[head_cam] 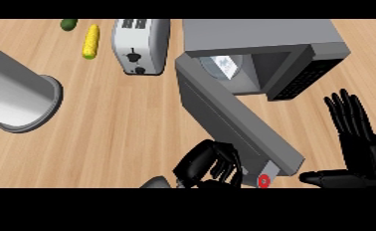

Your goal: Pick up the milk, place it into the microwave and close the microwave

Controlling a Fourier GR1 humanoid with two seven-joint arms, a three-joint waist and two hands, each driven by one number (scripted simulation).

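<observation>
Milk (pixel 225 66): in the head view it is sitting inside the microwave's cavity, upper centre of the frame, showing as a white straight-edged carton with a bluish patch on it; only part of it is showing past the cavity's edge.
Microwave (pixel 264 35): a grey box is occupying the upper right of the frame, its top facing the camera and its dark control panel lying at the right end.
Microwave door (pixel 238 120): it is standing open, running as a long grey slab from the cavity's left edge down toward the lower centre, its far end lying just beside the left hand.
Red mark (pixel 263 179): a small red round spot is showing at the door's lower end.
Left hand (pixel 209 168): it is showing at the lower centre with black fingers curled in, right against the door's lower end; whether it is touching the door is not clear.
Right hand (pixel 352 140): it is showing at the lower right edge, fingers straight and spread wide, thumb out to the left, holding nothing.
Toaster (pixel 140 46): a silver one is lying left of the microwave, near it but apart.
Corn cob (pixel 90 41): yellow, lying at the upper left.
Green item (pixel 68 24): small and round, lying just above and left of the corn.
Metal pot (pixel 26 98): a large grey vessel is filling the left edge, well apart from the door.
Counter (pixel 117 135): light wood is running under everything.
</observation>
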